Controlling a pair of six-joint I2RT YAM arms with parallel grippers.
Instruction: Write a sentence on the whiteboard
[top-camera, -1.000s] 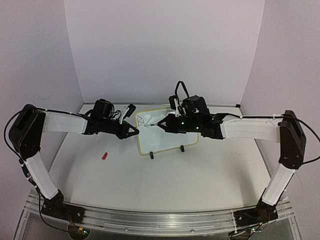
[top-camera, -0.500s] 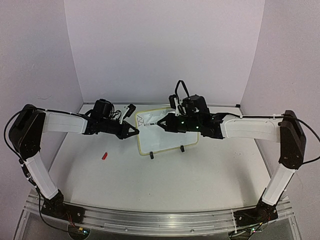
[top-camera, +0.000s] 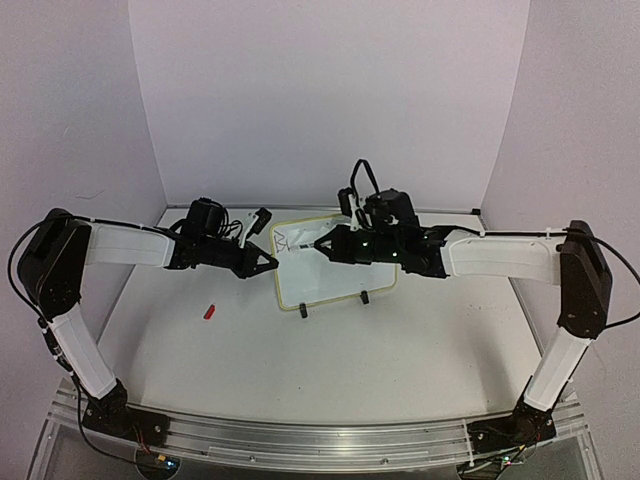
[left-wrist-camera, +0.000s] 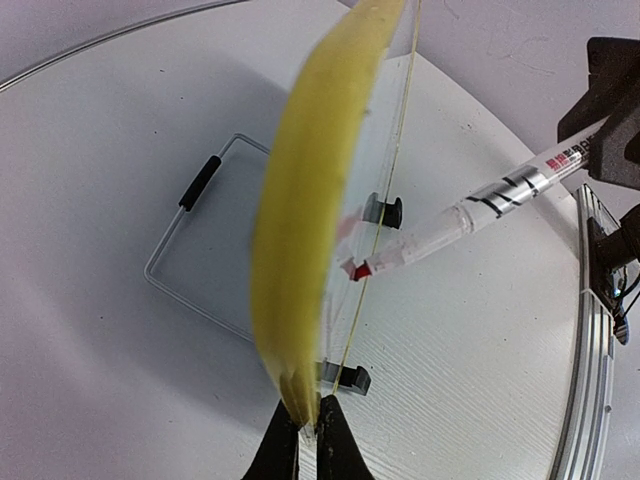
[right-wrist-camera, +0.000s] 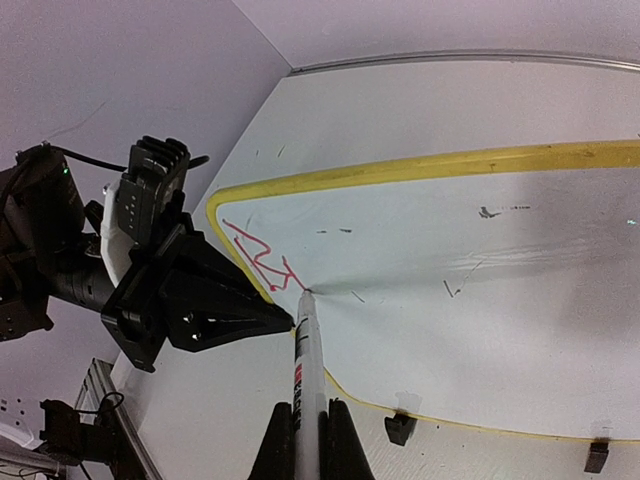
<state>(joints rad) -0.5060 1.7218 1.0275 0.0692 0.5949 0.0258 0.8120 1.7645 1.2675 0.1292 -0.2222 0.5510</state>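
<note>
As the left pincer (left-wrist-camera: 308, 435) clamps the whiteboard (top-camera: 330, 280), the right pincer (right-wrist-camera: 305, 440) grips a marker (right-wrist-camera: 306, 350). Its tip meets red scrawl (right-wrist-camera: 260, 255), ten o'clock.

From above, the right hand (top-camera: 324, 246) covers the upper right part of the board (top-camera: 320, 285), and the red writing (top-camera: 285, 240) near its top left corner is too small to read. A little red thing (top-camera: 209, 311) on the desk (top-camera: 300, 380) is too small to tell. In the left wrist view the yellow rim (left-wrist-camera: 300, 200) is a close blur, the board stands nearly edge-on so nothing on its face can be made out, and the left hand (left-wrist-camera: 305, 438) is cut off by the bottom edge. The marker (left-wrist-camera: 470, 215) ends behind the right hand. In the right wrist view the board runs off the right edge, the marker's barrel sinks between the fingers (right-wrist-camera: 341, 446), and the scrawl cannot be read as letters.
</note>
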